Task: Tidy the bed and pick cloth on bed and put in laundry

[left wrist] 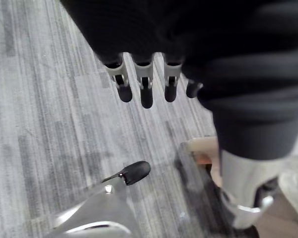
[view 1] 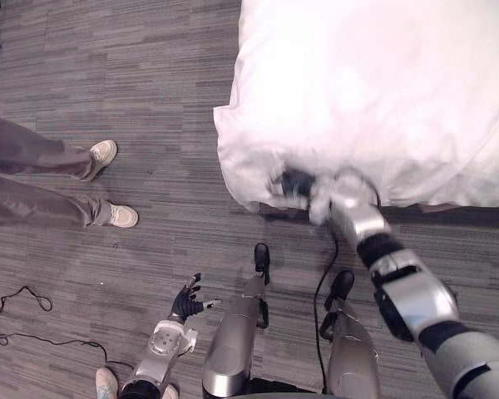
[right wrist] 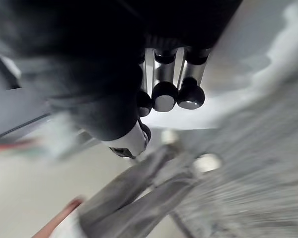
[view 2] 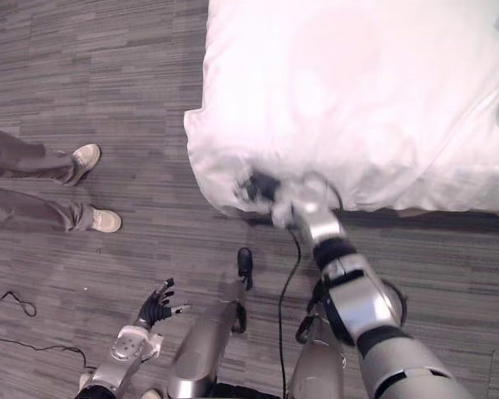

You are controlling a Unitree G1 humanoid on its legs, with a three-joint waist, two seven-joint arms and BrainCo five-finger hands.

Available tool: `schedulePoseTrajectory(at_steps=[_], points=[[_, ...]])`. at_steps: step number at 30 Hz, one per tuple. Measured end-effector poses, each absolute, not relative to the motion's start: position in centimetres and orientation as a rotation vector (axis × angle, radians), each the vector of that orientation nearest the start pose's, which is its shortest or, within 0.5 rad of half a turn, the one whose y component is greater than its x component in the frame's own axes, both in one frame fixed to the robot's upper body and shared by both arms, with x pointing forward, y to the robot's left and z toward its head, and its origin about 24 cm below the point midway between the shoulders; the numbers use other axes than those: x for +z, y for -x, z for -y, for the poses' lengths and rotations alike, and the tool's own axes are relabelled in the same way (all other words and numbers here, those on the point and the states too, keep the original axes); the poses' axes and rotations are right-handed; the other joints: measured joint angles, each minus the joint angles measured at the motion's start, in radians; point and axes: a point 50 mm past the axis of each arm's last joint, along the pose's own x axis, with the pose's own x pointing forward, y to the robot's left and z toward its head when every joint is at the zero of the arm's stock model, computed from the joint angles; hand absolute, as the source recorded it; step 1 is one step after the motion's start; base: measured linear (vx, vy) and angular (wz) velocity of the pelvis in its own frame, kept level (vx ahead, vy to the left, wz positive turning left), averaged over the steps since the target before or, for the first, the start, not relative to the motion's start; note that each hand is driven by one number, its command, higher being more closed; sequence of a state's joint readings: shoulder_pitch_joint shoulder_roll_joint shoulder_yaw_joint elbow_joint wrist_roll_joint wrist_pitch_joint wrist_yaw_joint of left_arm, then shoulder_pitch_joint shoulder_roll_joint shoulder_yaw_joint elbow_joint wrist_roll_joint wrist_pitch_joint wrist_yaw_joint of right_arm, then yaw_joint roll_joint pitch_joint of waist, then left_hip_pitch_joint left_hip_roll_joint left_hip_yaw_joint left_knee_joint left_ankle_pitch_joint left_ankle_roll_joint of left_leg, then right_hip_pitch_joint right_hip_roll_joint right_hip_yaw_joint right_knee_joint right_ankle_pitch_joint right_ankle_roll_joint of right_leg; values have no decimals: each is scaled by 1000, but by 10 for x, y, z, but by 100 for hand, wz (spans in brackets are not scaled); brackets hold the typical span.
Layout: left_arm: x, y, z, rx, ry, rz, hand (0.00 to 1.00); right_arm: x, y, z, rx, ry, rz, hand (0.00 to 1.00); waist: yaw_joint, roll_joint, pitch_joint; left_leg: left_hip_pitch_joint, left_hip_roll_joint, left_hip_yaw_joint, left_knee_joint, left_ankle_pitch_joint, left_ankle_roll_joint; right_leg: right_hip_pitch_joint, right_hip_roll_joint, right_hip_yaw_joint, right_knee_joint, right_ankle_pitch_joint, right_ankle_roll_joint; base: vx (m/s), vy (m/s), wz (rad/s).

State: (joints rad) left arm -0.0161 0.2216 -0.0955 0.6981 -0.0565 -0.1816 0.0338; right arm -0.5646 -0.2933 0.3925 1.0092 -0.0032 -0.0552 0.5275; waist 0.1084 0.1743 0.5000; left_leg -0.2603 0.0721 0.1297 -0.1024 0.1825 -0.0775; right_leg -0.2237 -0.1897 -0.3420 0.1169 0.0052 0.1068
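Left eye view: right hand (view 1: 295, 184) at the bed (view 1: 382, 91) corner, centre frame, grip impossible to tell; left hand (view 1: 185, 301) lower left, fingers spread loose.

— Any writing, labels or numbers to read here?
— None legible. The white bedding (view 1: 382, 91) is plain, and the grey carpet floor (view 1: 150, 83) shows just woven stripes.
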Motion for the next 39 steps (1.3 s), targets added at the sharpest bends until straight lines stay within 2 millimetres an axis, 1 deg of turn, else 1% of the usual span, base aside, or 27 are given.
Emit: schedulePoseTrajectory(at_steps=[2,5,7,9,10,12,13,16,17,18,19,20,21,22,23,24,26,28,29,30,31,32,33,34,35,37,39], points=[[-82,-208,-209,49,-173,-500,0,-22,-308,135,796,504,-486,100,-21,-18,6,39,6,19,0,-9,0,29,3,10,-1,-3,-2,40,-13,-30],[-81,-205,-211,64,-161,-495,0,42,-312,75,952,507,-111,100,-29,-50,0,128,21,80,-1,-34,-1,88,20,58,-20,-3,-2,11,-32,-55],[-87,-196,-213,74,-156,-529,0,80,-299,38,1065,411,102,100,-36,-88,-60,143,37,107,-1,-50,-10,95,38,80,-36,-5,-8,47,-35,-37],[-92,-192,-211,56,-170,-568,0,91,-291,27,1092,339,175,100,-44,-113,-76,180,42,109,-1,-53,-12,135,43,78,-43,-6,-10,106,-34,-8],[-94,-190,-207,36,-177,-588,0,100,-291,27,1081,326,222,100,-45,-127,-87,202,42,110,-1,-57,-15,159,44,79,-43,-9,-13,88,-24,0],[-95,-190,-205,24,-180,-591,0,113,-296,34,1026,292,271,100,-45,-134,-99,204,42,113,-1,-58,-16,159,44,81,-43,-9,-13,34,4,-3],[-95,-191,-201,9,-182,-588,0,144,-315,52,871,254,372,100,-47,-130,-97,197,39,117,1,-57,-16,145,39,86,-30,-9,-13,6,24,-4],[-90,-195,-198,-4,-179,-561,0,190,-338,82,672,248,497,100,-51,-113,-87,138,31,120,41,-60,-12,73,21,98,30,-20,-13,-70,32,1],[-87,-201,-194,-22,-180,-538,0,216,-351,104,559,264,545,100,-51,-90,-76,89,22,119,77,-64,-6,19,2,103,82,-32,-12,-148,26,10],[-85,-204,-189,-45,-183,-520,0,229,-360,123,474,268,549,100,-45,-65,-72,49,17,119,105,-73,6,-28,-8,108,120,-42,-10,-134,18,9],[-84,-206,-186,-57,-184,-511,0,233,-365,131,433,257,544,100,-43,-53,-67,31,14,120,115,-74,7,-51,-15,112,137,-46,-8,-120,10,3],[-83,-208,-182,-73,-185,-501,0,236,-371,151,347,252,524,100,-40,-32,-58,4,9,122,123,-80,15,-88,-23,119,163,-51,-7,-85,10,-2],[-83,-210,-178,-90,-189,-498,0,229,-376,169,272,230,476,100,-35,-15,-50,-15,5,126,122,-76,19,-118,-27,129,178,-54,-7,-81,5,-10],[-84,-210,-175,-103,-195,-500,0,210,-381,189,184,181,388,100,-33,-5,-45,-26,3,136,119,-68,26,-141,-29,139,185,-51,-7,-45,-4,-12],[-85,-210,-174,-108,-197,-501,0,198,-383,199,138,159,343,100,-33,-1,-43,-29,3,138,117,-65,30,-146,-29,142,188,-50,-6,-15,-13,-12],[-84,-210,-173,-115,-199,-496,0,174,-378,221,56,92,285,100,-36,7,-39,-28,2,141,115,-63,31,-150,-30,146,189,-48,-6,17,-14,-14],[-83,-211,-174,-116,-201,-484,0,150,-369,240,-17,8,235,100,-47,7,-39,-23,2,161,112,-63,31,-156,-28,163,189,-41,-7,38,-7,-24],[-77,-218,-174,-123,-191,-442,0,96,-344,283,-216,-128,89,100,-57,7,-39,-6,6,192,106,-63,31,-154,-18,194,164,-25,-7,50,-3,-39],[-75,-219,-175,-119,-186,-433,0,83,-335,293,-263,-156,58,100,-63,7,-39,-1,6,194,103,-64,31,-150,-15,199,157,-21,-5,67,-5,-32],[-70,-223,-178,-96,-168,-412,0,43,-303,313,-378,-232,-35,100,-86,4,-34,18,10,210,102,-71,30,-127,-9,206,139,-17,-2,85,-3,-34],[-69,-223,-183,-74,-158,-406,0,16,-275,322,-452,-268,-99,100,-105,-6,-27,44,14,228,104,-84,26,-110,-3,222,133,-17,-2,89,-2,-40],[-68,-223,-185,-64,-156,-404,0,2,-262,324,-480,-286,-133,100,-115,-12,-23,58,16,238,106,-90,23,-101,0,232,131,-18,-2,87,-5,-56],[-67,-223,-190,-45,-155,-398,0,-22,-233,325,-535,-308,-194,0,-130,-23,-17,75,26,263,121,-115,18,-88,9,251,123,-18,-1,77,-16,-66],[-64,-225,-195,-24,-156,-389,0,-44,-203,325,-588,-336,-254,0,-157,-40,-7,82,40,291,151,-141,10,-87,19,277,124,-21,-4,85,-27,-69],[-63,-227,-198,-16,-156,-387,0,-54,-191,321,-607,-354,-282,0,-167,-49,-2,84,46,302,164,-153,4,-88,24,288,124,-22,-6,73,-43,-68],[-59,-234,-200,-3,-159,-382,0,-86,-140,310,-698,-420,-391,0,-199,-77,11,86,84,342,211,-196,-10,-88,50,315,123,-27,-6,58,-65,-55],[-55,-243,-194,-17,-177,-378,0,-104,-108,295,-747,-469,-471,0,-221,-99,11,90,119,380,249,-218,-21,-84,71,324,123,-37,-8,70,-75,-37]])
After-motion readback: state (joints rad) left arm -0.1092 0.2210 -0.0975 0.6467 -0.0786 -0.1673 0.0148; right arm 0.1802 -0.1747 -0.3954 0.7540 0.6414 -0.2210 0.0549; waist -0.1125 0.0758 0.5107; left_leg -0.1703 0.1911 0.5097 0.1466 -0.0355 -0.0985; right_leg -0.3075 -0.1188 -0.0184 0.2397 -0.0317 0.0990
